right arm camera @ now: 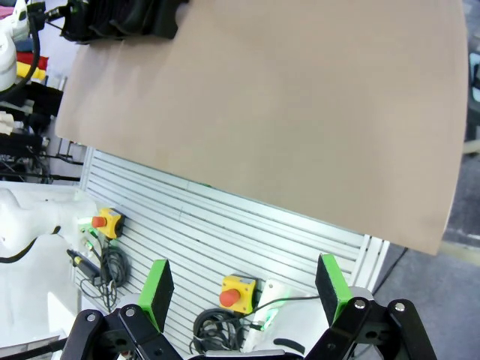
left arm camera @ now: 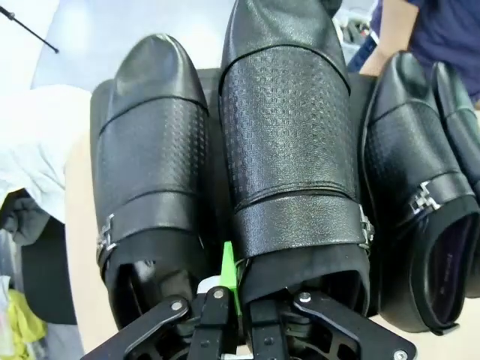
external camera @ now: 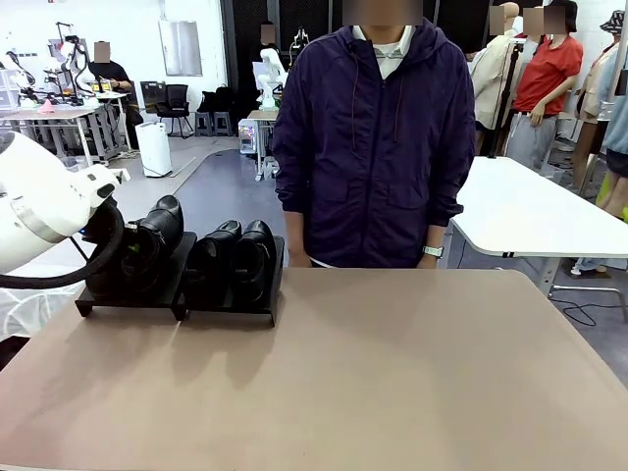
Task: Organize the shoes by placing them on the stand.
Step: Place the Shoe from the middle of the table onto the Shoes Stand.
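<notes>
Left fingers (left arm camera: 229,281) pinch shoe (left arm camera: 289,142) heel rim, shoes crowding stand (external camera: 177,294).

Hidden: your left gripper (external camera: 126,257) masks the near ends of the two shoes on the left platform (external camera: 147,294) | Cut off: left wrist view crops the far-right shoe (left arm camera: 459,112) | Unclear: what the shut pads (left arm camera: 229,271) pinch, you cannot tell.
</notes>
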`<state>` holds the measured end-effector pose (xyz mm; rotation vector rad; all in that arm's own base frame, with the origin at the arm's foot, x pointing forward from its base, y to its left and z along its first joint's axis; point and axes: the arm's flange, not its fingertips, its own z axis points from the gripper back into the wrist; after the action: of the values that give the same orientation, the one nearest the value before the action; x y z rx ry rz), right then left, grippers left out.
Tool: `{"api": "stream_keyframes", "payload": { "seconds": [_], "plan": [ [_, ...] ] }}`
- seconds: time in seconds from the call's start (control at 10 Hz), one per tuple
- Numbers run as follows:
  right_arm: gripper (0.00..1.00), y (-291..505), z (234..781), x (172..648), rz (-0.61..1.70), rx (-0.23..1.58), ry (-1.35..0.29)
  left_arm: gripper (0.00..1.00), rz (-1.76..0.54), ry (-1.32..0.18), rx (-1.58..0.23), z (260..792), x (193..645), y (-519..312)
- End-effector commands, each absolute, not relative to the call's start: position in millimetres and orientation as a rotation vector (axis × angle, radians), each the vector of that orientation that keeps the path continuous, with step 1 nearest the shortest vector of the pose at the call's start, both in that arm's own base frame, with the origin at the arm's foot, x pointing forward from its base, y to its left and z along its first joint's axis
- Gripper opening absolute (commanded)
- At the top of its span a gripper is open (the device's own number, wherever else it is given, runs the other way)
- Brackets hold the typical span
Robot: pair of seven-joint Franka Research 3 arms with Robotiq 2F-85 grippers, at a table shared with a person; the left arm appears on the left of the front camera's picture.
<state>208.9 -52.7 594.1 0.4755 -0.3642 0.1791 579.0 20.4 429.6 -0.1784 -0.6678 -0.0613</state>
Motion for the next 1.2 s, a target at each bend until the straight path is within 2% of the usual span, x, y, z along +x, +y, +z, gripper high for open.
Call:
{"api": "stream_keyframes", "payload": {
  "seconds": [0.0, 0.1, 0.2, 0.3, 0.4, 0.8, 1.1],
  "plan": [
    [1.00, -51.0, 598.5, 210.0, 0.177, 0.492, -0.364, 0.00, -0.064, -0.703, -0.194, 427.7, 586.7, 24.8],
    [1.00, -51.0, 598.5, 210.0, 0.177, 0.492, -0.364, 0.00, -0.063, -0.686, -0.200, 425.7, 589.2, 24.3],
    [1.00, -51.0, 598.5, 210.0, 0.177, 0.492, -0.364, 0.19, -0.062, -0.680, -0.200, 424.0, 590.8, 23.6],
    [1.00, -51.0, 598.5, 210.0, 0.177, 0.492, -0.364, 0.76, -0.064, -0.671, -0.197, 422.8, 591.9, 23.2],
    [1.00, -51.0, 598.5, 210.0, 0.177, 0.492, -0.364, 1.00, -0.063, -0.665, -0.200, 422.4, 592.8, 23.2],
    [1.00, -51.0, 598.5, 210.0, 0.177, 0.492, -0.364, 1.00, -0.095, -0.669, -0.214, 427.4, 587.8, 19.1],
    [1.00, -51.0, 598.5, 210.0, 0.177, 0.492, -0.364, 1.00, -0.179, -0.649, -0.250, 453.5, 576.6, 1.3]
  ]
}}
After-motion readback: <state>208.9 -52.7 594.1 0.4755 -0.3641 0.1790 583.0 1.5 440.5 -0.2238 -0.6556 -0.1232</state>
